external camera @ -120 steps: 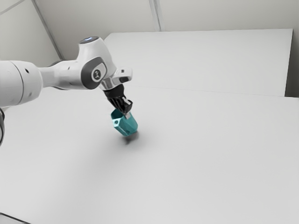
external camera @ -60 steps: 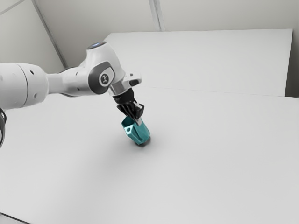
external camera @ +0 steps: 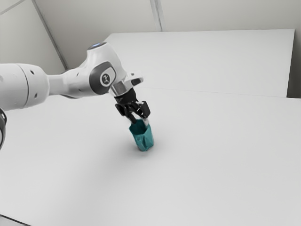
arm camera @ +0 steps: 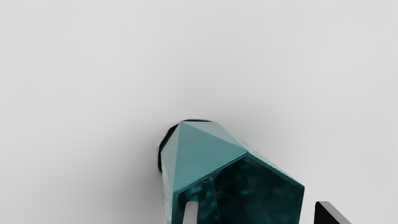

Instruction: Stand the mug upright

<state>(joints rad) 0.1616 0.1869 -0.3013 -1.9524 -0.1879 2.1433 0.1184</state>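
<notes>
Mug point(external camera: 144, 139) on the table point(external camera: 211, 165), mouth up or nearly so, perhaps leaning toward eleven o'clock in the exterior view; hard to tell if flat on its base. Gripper point(external camera: 140, 122) at twelve o'clock from there, released, one finger point(arm camera: 191, 214) over the mouth, the other point(arm camera: 323, 214) outside the wall. Likely light, stiff, slick on the faces, maybe brittle. For any hold, best to pinch one wall near the rim, off the corners. Beware of snagging the inner finger. Pale panel point(external camera: 202, 61) well apart, toward one o'clock.
</notes>
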